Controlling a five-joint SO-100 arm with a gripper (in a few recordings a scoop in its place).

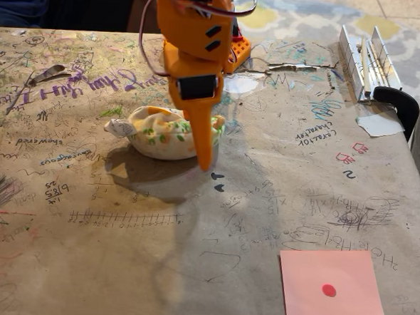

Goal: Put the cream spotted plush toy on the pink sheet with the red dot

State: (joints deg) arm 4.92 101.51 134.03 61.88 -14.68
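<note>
One step at most begun, none finished. Far left of the jaws and further back, a small metal clip (47, 74) lying on the scribbled bench (118, 266), near looping purple handwriting too tangled to read. Nearer and left of the jaws, upside-down pen marks, among them digits looking like "6785" and "25", not certain.

Just left of the jaws and touching them, the cream spotted plush toy (161, 134), resting on the bench with its shadow pooled in front. Lowered over it from above, the orange arm (196, 35), one long orange finger (204, 139) standing upright against the toy's right flank, tip close to the paper. Second finger hidden behind arm and toy, so cannot tell whether clenched on the plush or released around it.

Right of the jaws, more upside-down lettering, apparently "CHARACTER" with a second word beneath, plus a lone "2" and small red doodles. Further right and back, a white paper scrap (380, 123) beside a black clamp (401, 105).

Well to the right of the jaws and much nearer the camera, the pink sheet with the red dot (343, 308), bare, dot (329, 290) uncovered. No brand names legible anywhere.

Left to do, by the look of it: securing the grip, lifting, carrying across the bench, setting down on the sheet.
</note>
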